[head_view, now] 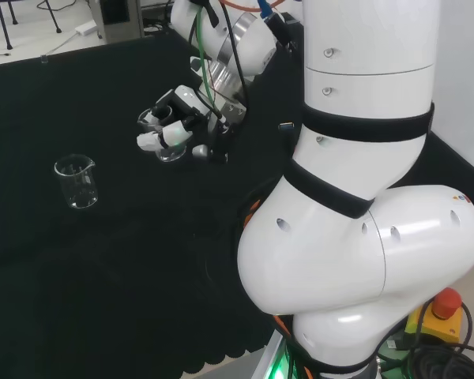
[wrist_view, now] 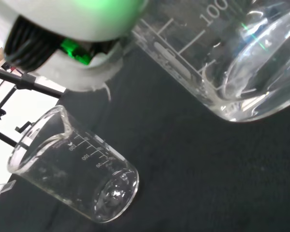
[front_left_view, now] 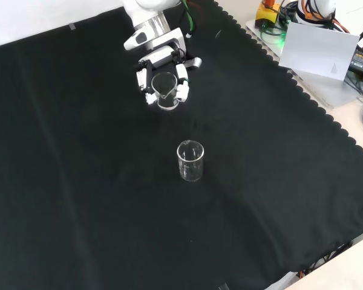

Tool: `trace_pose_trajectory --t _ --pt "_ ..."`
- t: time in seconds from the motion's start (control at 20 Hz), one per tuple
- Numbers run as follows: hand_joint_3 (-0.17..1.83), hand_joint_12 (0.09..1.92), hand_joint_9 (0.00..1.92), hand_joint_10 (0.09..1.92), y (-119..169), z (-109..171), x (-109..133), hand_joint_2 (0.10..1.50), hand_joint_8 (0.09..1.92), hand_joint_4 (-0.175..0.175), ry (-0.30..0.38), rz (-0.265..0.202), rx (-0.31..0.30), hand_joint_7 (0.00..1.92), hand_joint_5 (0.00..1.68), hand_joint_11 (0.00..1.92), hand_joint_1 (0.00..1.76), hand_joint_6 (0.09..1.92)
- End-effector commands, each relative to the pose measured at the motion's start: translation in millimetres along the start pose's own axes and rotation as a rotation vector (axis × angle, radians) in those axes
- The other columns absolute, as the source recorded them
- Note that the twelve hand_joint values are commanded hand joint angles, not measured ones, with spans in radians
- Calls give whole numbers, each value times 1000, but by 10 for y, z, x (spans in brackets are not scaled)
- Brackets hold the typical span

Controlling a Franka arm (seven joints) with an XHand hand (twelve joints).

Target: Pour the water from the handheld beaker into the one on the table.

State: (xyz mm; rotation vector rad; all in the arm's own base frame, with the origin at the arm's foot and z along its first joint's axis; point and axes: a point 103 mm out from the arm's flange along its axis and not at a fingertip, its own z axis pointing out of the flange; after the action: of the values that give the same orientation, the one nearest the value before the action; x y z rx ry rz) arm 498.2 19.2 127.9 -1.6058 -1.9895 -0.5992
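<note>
My hand (head_view: pixel 176 118) (front_left_view: pixel 163 63) hangs above the black cloth with its fingers (front_left_view: pixel 181 89) curled round a clear glass beaker (front_left_view: pixel 164 89) (head_view: pixel 170 150), held roughly upright. In the wrist view that held beaker (wrist_view: pixel 232 63) is close and large, with clear water at its base. A second clear beaker (front_left_view: pixel 190 160) (head_view: pixel 77 181) (wrist_view: pixel 75 174) stands upright on the cloth. It looks empty. It sits nearer the camera than my hand in the front view, and to the left of my hand in the head view, with a gap between the two.
The black cloth (front_left_view: pixel 78 181) spreads wide around both beakers. Its scalloped edge (front_left_view: pixel 314 115) runs down the right of the front view, with a white sheet (front_left_view: pixel 317 51) and cables beyond it. My own white arm links (head_view: pixel 355 197) stand at the head view's right.
</note>
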Motion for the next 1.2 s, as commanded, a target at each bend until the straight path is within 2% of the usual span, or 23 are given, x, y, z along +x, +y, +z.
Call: trace_pose_trajectory --t 0.05,0.25,0.75,1.2 --pt "618 726 1560 87 -11 -39 122 624 96 15 -18 -11 24 1702 1433 1369 1188 357" --pt "618 725 1561 87 -1 -11 219 624 94 15 -54 -13 43 1703 1434 1368 1189 355" --pt "620 728 1571 87 94 -10 451 621 93 16 -206 -22 128 1710 1438 1372 1189 349" --pt "624 729 1575 87 145 77 693 618 91 17 -307 -36 180 1715 1441 1374 1190 344"
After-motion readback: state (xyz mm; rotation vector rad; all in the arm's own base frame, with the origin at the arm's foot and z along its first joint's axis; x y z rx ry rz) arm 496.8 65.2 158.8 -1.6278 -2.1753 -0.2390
